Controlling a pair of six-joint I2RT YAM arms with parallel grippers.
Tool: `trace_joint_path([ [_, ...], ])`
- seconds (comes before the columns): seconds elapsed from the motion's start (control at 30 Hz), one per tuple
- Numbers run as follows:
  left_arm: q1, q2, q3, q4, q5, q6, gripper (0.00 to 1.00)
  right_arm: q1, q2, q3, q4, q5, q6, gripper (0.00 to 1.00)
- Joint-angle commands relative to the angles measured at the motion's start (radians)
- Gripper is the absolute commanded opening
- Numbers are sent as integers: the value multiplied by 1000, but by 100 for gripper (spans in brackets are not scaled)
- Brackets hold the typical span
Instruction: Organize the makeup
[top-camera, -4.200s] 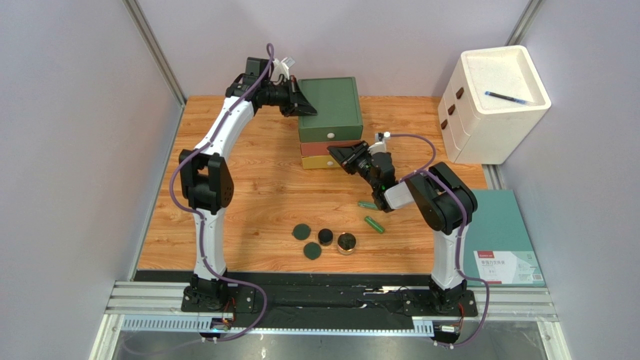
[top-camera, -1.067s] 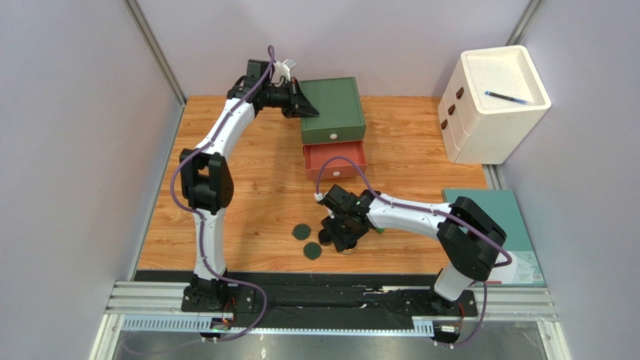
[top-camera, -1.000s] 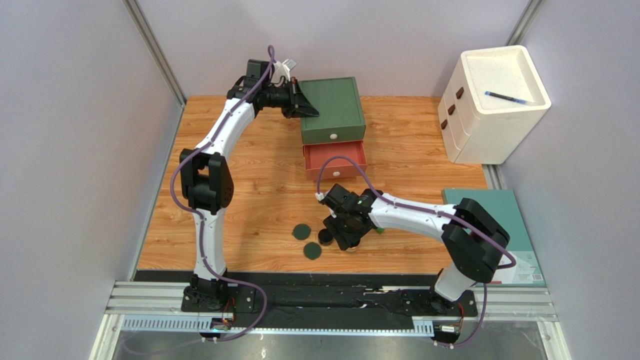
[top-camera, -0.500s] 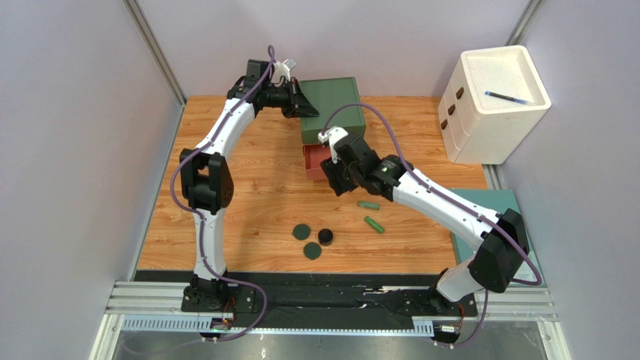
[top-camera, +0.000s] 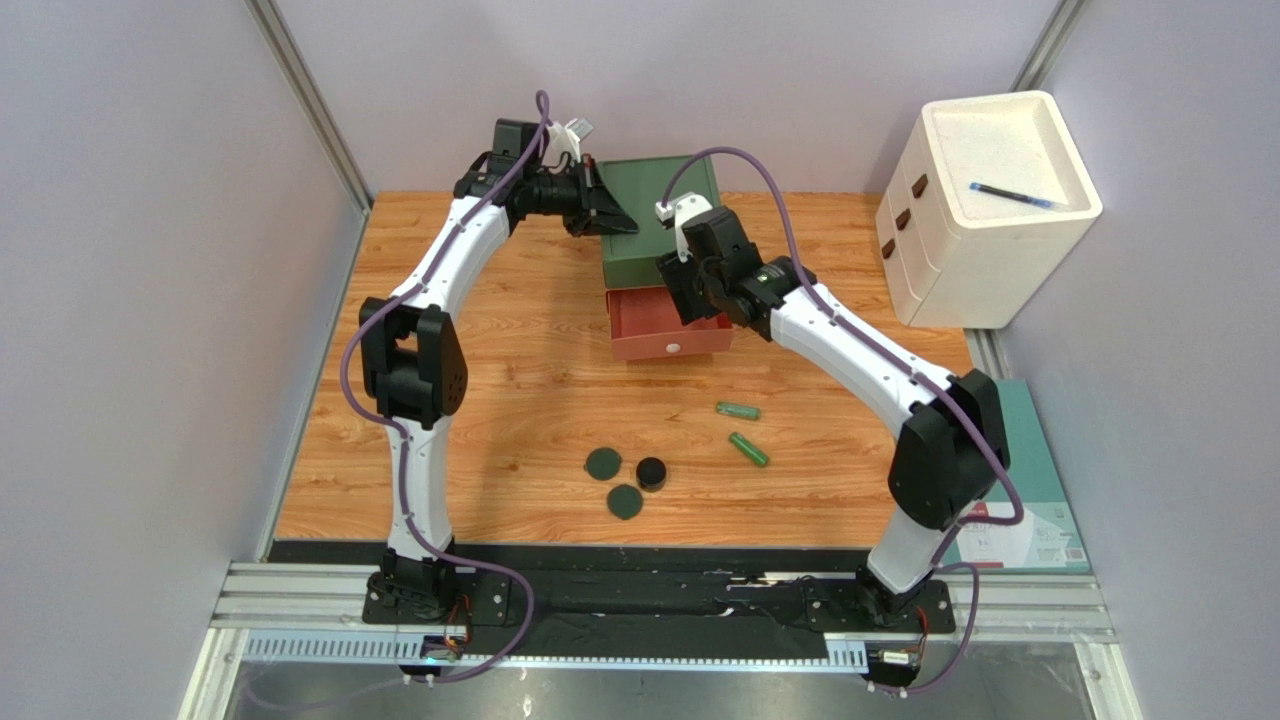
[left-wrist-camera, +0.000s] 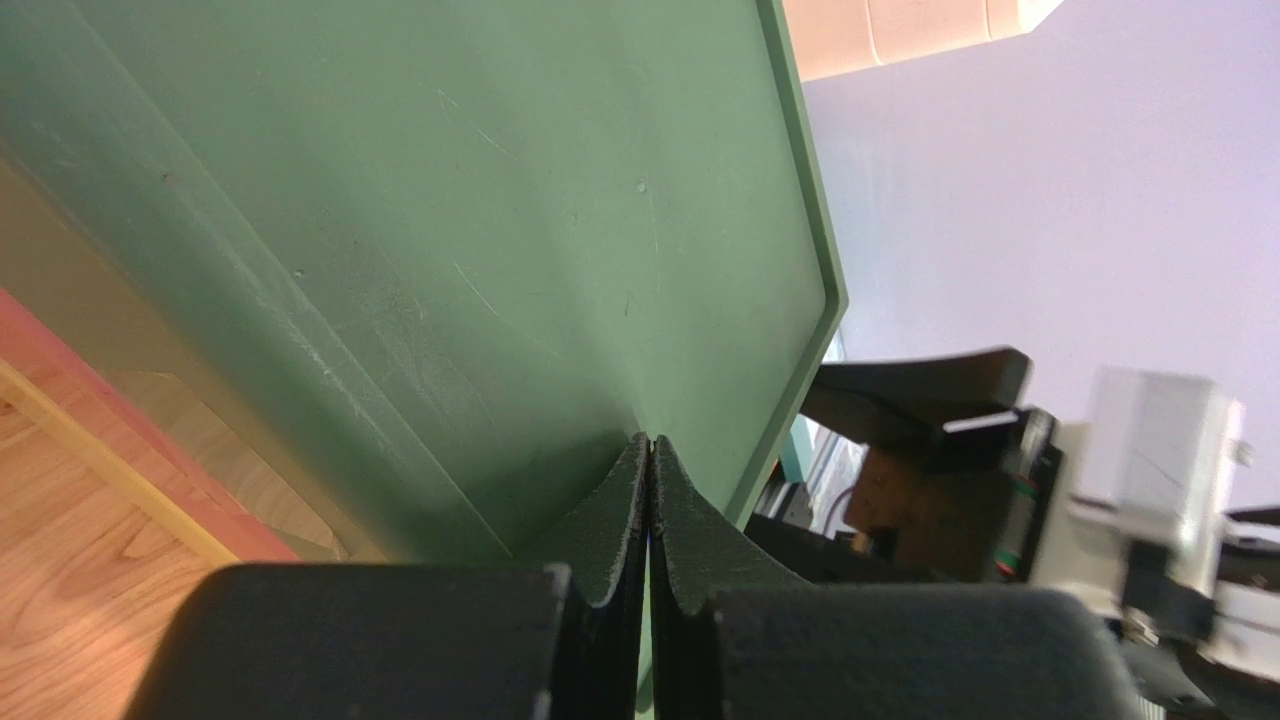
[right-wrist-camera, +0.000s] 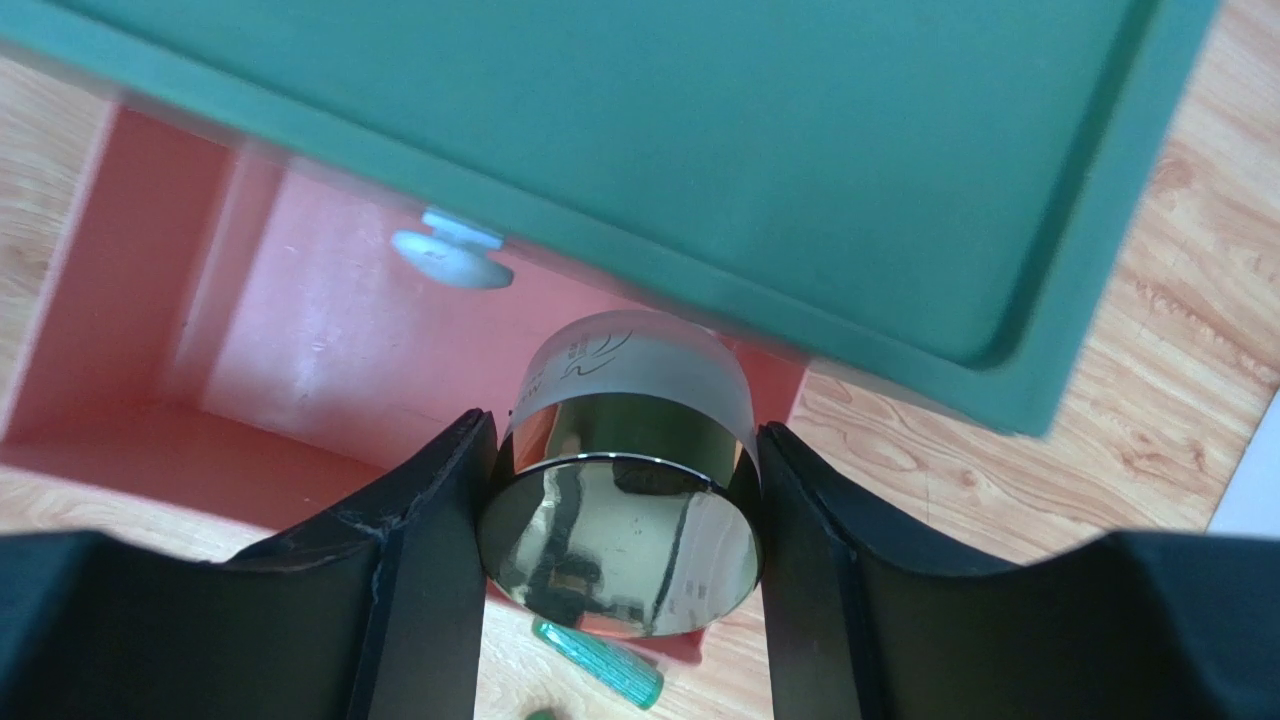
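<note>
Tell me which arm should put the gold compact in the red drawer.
Right: the right pincer grips the gold compact over the open red drawer; the left pincer is shut by the green box top.

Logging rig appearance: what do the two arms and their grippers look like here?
The left arm and right arm share one build: white links between bulky black joint housings, with a purple cable looping loosely along each. The left gripper and right gripper are black, with broad fingers that taper to thin tips. No markings are legible.
</note>
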Motion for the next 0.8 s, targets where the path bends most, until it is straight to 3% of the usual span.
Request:
trace_joint_path([
  [0.0,-2,68,-22,-143,-107,71,0,-7,35,113,0,-10,-20,31],
  [0.1,-2,73,-14,-145,-106,69,0,-7,27,124,-25,-13,-10,58],
  [0.27,-2,77,-4,-152,-109,71,0,-5,-49,61,-13,-1,-23,76],
  [0.3,-2,77,-4,-154,-110,74,0,-4,-66,27,-8,-8,-33,97],
  [0.33,-2,79,-5,-155,-112,76,0,-1,-103,10,-7,-5,-36,100],
  [0.6,-2,82,-2,-161,-118,77,0,57,-273,-133,-5,-115,-79,93],
  [0.77,-2,82,1,-158,-118,76,0,179,-324,-263,-16,-192,-92,86],
])
